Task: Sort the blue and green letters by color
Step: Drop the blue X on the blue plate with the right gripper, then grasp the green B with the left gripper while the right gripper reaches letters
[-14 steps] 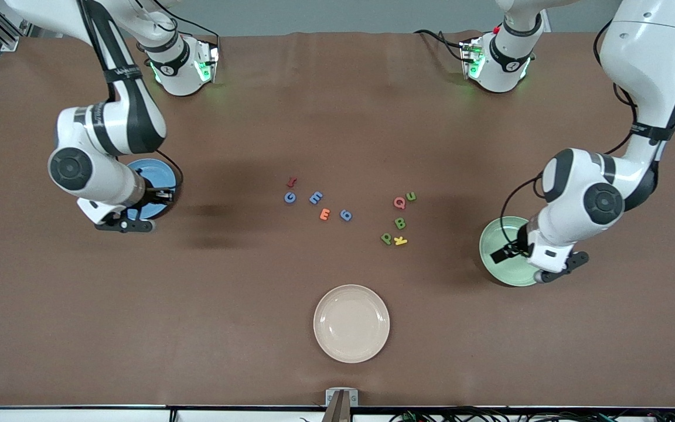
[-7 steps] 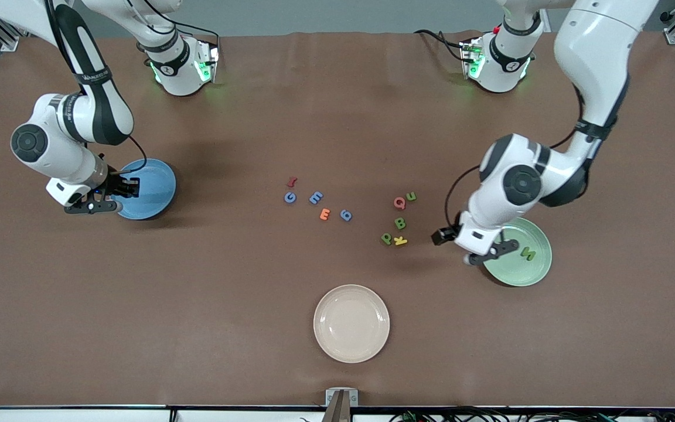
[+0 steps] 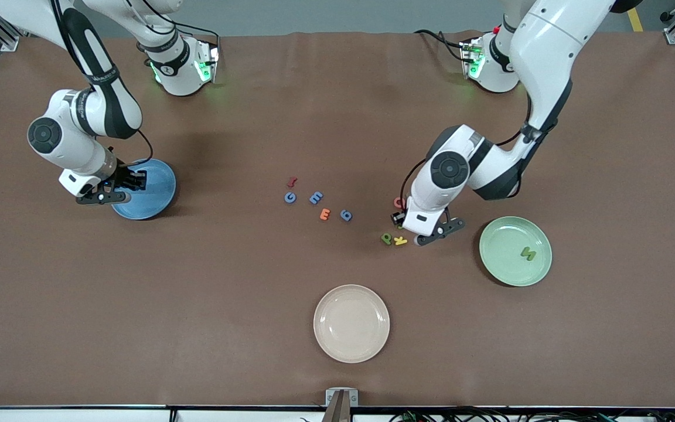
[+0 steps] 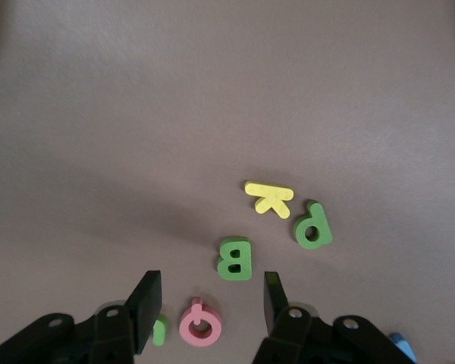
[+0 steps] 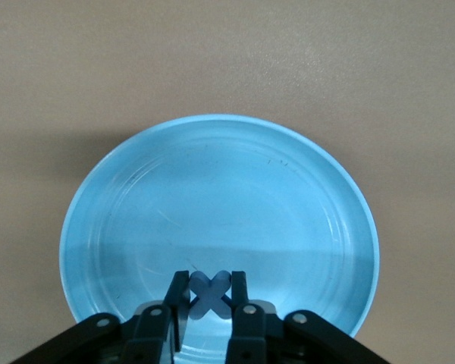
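Left gripper (image 4: 208,299): over the green cluster, fingers spread apart with nothing between the pads. Directly under the gap sits the pink Q (image 4: 200,324); the green u (image 4: 160,330) shows just beside one fingertip, mostly hidden. Just past the fingertips lies the green B (image 4: 234,258), flat on the table (image 3: 244,281). A little farther out from the hand are the green P (image 4: 312,227) and the yellow K (image 4: 269,196), close beside each other, apart from the B. In the front view the P and K lie nearer the camera than the gripper.

Green N (image 3: 527,253) lies in the green plate (image 3: 493,258), well apart from the left gripper, toward the left arm's end of the table.

Right gripper (image 5: 209,296): over the blue plate (image 5: 136,197), at its rim on the wrist's side, fingers pinching the blue X (image 5: 209,292) between the pads. Plate is otherwise bare in the wrist view.

Middle of table, well apart from both grippers: blue G (image 3: 290,198), blue E (image 3: 316,197), orange E (image 3: 325,214), blue 6 (image 3: 345,215) in a loose row, and a red character (image 3: 292,181) just beside the G, farther from the camera.

Cream plate (image 3: 351,323) sits nearest the front camera, with nothing on it.
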`<control>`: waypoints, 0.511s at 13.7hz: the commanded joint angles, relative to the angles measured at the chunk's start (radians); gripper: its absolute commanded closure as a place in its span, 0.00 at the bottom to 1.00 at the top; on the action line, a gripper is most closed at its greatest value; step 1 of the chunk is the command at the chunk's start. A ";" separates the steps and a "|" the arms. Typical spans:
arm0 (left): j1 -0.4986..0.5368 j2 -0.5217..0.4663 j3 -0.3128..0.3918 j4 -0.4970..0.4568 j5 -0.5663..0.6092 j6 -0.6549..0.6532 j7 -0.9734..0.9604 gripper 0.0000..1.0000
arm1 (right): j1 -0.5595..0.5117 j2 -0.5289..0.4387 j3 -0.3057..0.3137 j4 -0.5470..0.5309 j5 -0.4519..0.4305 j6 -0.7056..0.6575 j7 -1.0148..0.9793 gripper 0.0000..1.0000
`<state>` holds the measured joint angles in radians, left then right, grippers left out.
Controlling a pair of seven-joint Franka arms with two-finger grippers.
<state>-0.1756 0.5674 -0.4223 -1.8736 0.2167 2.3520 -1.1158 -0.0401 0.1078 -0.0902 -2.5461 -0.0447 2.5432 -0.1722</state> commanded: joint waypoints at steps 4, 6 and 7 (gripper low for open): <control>-0.042 0.107 0.008 0.085 0.096 0.000 -0.120 0.48 | 0.002 -0.031 0.021 0.010 -0.004 -0.056 0.010 0.00; -0.045 0.124 0.010 0.088 0.102 0.000 -0.136 0.50 | 0.041 -0.043 0.024 0.067 -0.003 -0.154 0.086 0.00; -0.045 0.131 0.010 0.094 0.102 0.000 -0.145 0.50 | 0.077 -0.046 0.024 0.105 -0.001 -0.202 0.136 0.00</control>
<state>-0.2083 0.6779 -0.4211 -1.8081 0.2962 2.3538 -1.2283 -0.0163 0.0988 -0.0723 -2.4938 -0.0444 2.4329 -0.1246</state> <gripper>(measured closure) 0.493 0.000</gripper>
